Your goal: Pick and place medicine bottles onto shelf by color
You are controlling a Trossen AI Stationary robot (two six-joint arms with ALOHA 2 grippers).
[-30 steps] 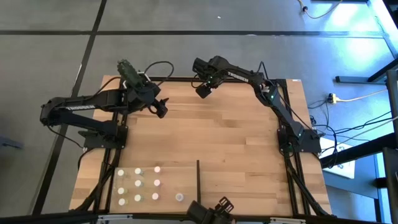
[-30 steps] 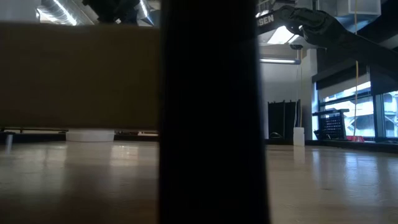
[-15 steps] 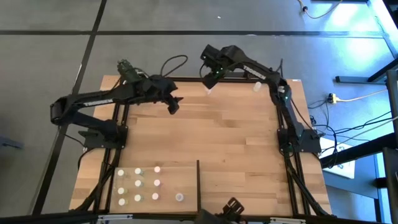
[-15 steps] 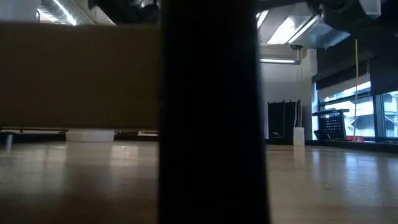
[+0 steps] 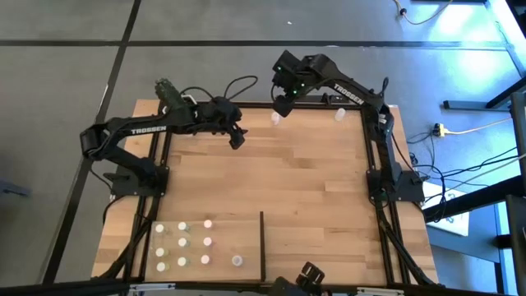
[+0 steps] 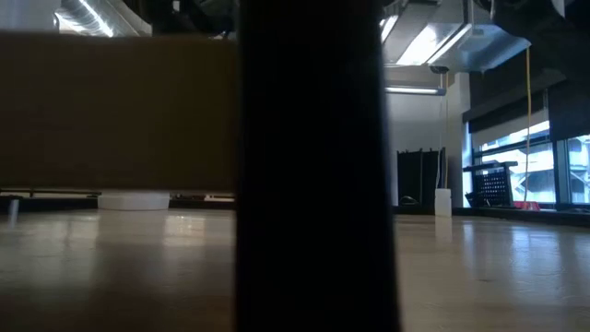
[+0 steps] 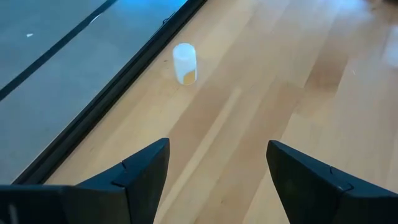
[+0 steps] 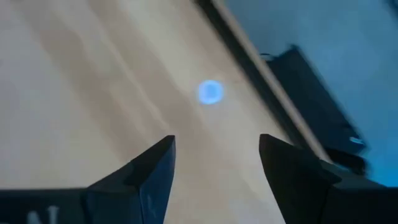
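Now both wide | left hand [image 5: 237, 140], right hand [image 5: 282, 105] | bottle [image 5: 276, 119] by far edge

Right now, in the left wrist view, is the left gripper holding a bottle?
No, the left gripper is open and empty; the bottle stands upright on the table ahead of it, apart from the fingers.

This is a robotics lab or industrial test space. A butcher-block wooden table [image 5: 279, 177] in a black metal frame [image 5: 380, 238] stands on a grey concrete floor [image 5: 74, 49] marked with dark lines, and 2 dark arms are bolted at its left and right sides. Loose cables [image 5: 460, 131] and a power plug lie on the floor to the right. The low view shows ceiling strip lights [image 6: 429, 41], large windows [image 6: 544, 161] on the right and a black rack [image 6: 419, 180] far behind.
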